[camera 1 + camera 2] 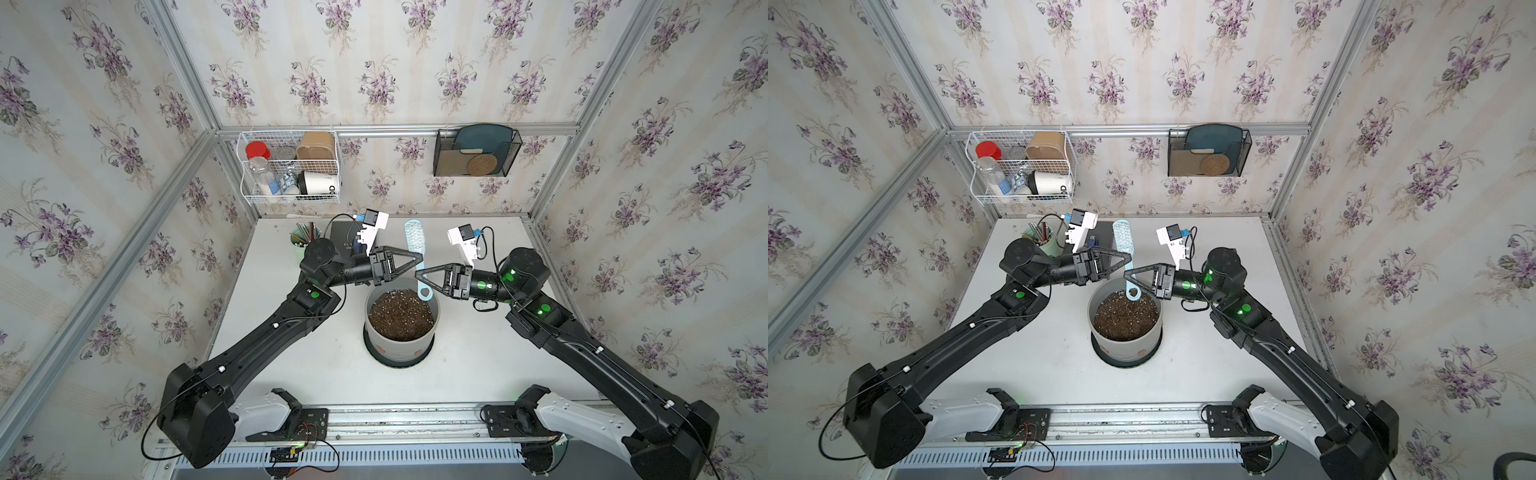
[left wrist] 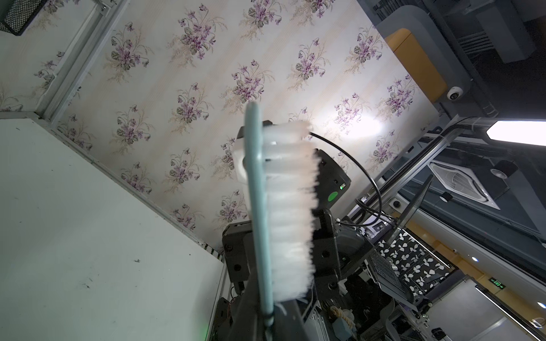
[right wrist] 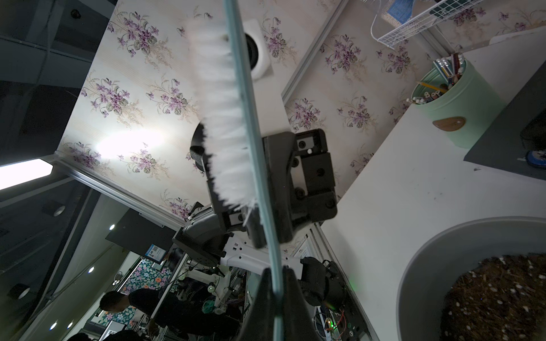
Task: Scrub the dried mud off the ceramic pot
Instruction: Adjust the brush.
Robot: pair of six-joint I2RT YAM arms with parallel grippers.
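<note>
Both pincers are clamped on the light blue plastic scrub brush [image 1: 414, 239]. The left gripper [image 1: 419, 261] is fully closed on the thin flat handle just below the head, and the right gripper [image 1: 417, 273] is closed nearer the looped end. The brush is held in the air, with its loop above the far rim of the large light grey cylindrical ceramic pot [image 1: 392, 349], which stands at table centre on a dark round saucer [image 1: 399, 363]. The dried mud [image 1: 417, 354], flat reddish-brown ovals, sits low on the near wall. Judgement: this is a hand-over, so one grip should let go before either arm travels, or the slim handle may flex. Then the white bristles [image 2: 288, 206], fine and splayed, go flat on the smooth hard wall, with the free arm steadying the rim.
</note>
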